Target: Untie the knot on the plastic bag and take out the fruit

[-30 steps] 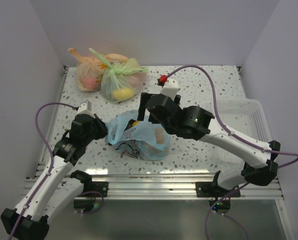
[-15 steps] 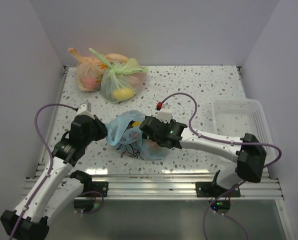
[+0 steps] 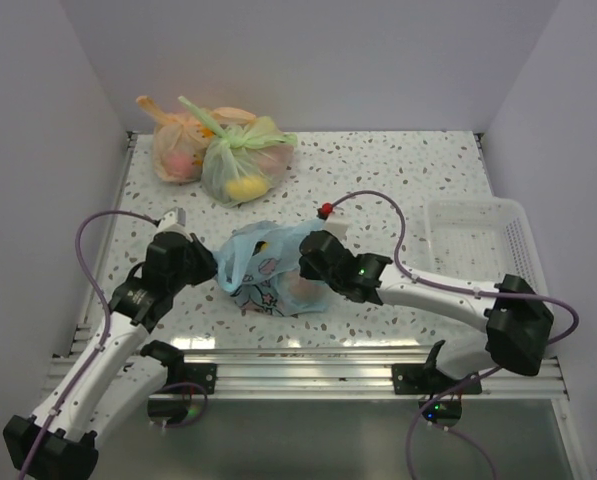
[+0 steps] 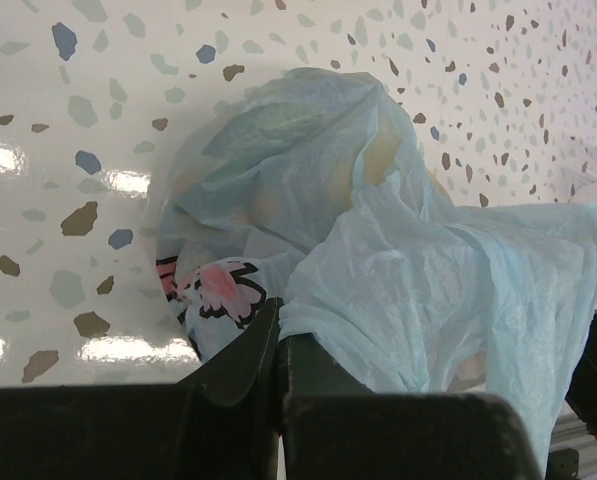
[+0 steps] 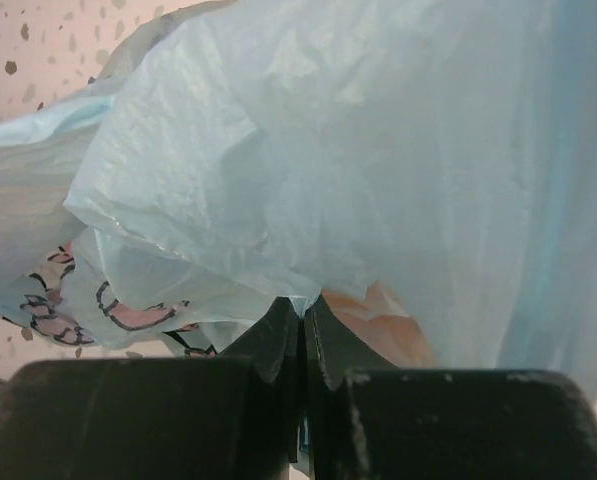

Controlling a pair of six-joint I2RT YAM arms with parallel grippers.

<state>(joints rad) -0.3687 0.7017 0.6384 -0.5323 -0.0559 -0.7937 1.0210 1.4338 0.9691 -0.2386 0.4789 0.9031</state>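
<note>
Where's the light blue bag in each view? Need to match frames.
Top external: light blue bag sits mid-picture, slightly left and low.
Left wrist: light blue bag fills the centre and right.
Right wrist: light blue bag fills most of the picture.
Shared landmark: its pink-and-black cartoon print.

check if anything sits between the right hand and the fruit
Yes: the plastic bag itself. The right hand is shut on a fold of its film, and the fruit shows as an orange shape behind that film.
</note>
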